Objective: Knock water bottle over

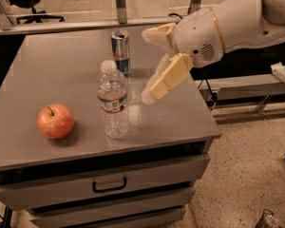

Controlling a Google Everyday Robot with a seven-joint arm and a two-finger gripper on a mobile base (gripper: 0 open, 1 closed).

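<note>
The water bottle (113, 103) is clear ribbed plastic with a white cap and a red-and-white label band. It stands upright near the front middle of the grey table top (47, 70). My gripper (147, 66) hangs over the table just to the right of the bottle, at about the height of its upper half, and is not touching it. Its cream fingers (168, 77) are spread apart, with nothing between them. The white arm (237, 23) reaches in from the right.
A blue-and-silver drink can (120, 51) stands behind the bottle. A red apple (55, 121) lies at the front left. The table is a cabinet with drawers (109, 184) below. The speckled floor (247, 175) lies to the right.
</note>
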